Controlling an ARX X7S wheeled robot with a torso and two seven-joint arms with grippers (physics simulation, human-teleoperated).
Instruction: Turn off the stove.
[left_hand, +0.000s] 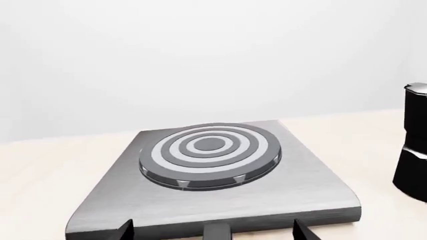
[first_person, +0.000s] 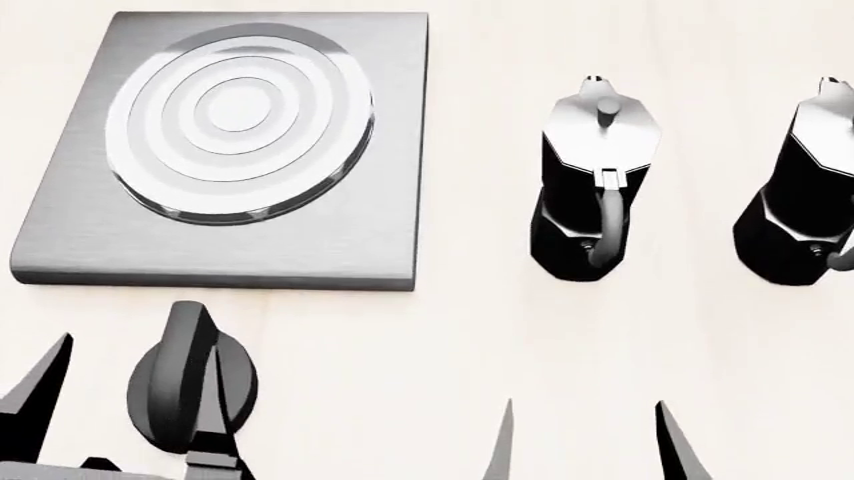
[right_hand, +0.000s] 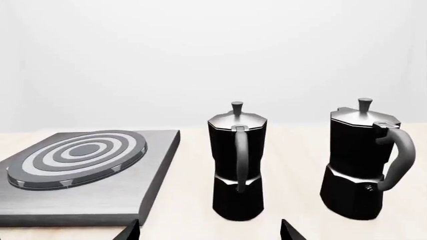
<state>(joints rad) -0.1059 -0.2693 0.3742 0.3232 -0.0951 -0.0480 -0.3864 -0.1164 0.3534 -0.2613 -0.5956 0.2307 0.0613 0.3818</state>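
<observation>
Risk sits mostly with the left gripper (first_person: 120, 405), whose spread fingers straddle the black knob (first_person: 191, 380) near the desk's (first_person: 467, 330) front-left edge without visibly pinching it. If they close off-centre on the raised ridge, they could slip over it and leave the knob unturned. A low approach might scrape the desk or bump the stove (first_person: 227, 150), which lies flat at the desk's left side just behind the knob. The right gripper (first_person: 587, 445) hovers open and empty by the front edge, facing the nearer moka pot (first_person: 598, 180). A careless forward drift could topple it into the second moka pot (first_person: 801, 200).
</observation>
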